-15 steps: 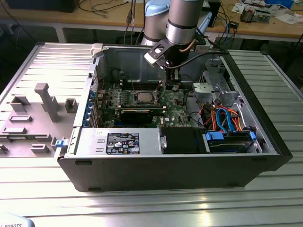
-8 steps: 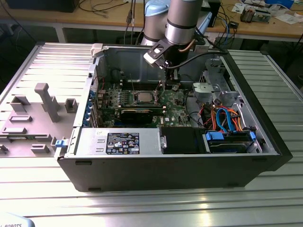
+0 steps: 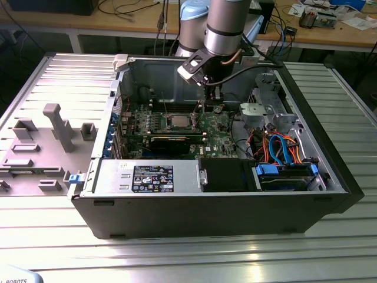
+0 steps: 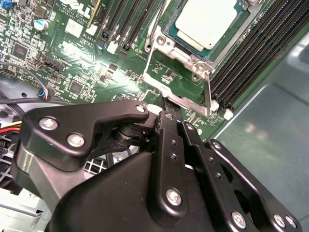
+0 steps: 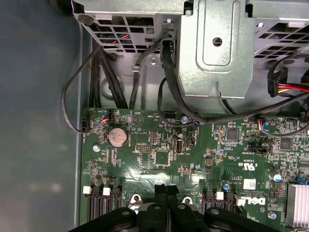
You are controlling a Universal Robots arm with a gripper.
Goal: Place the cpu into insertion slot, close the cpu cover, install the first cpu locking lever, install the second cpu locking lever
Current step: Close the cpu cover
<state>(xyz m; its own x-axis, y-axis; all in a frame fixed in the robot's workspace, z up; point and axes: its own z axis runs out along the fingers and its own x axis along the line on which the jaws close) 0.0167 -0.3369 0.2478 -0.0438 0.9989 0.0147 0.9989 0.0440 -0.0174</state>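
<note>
While computer case (image 3: 206, 206) sits on ribbed table (image 3: 177, 253), gripper (image 5: 166, 188) closed, nothing seen held; workbench (image 3: 330, 36) behind.

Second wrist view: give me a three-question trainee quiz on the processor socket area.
1. True or false: the flat square silver-topped cpu already lies in the silver-rimmed insertion slot.
2. The thin square silver cpu cover is: A) shut flat over the chip; B) swung open, off the chip; C) outside the case.
3. Fill in: the black gripper's jaws are ___.
Key: 1 true; 2 B; 3 shut.
</note>
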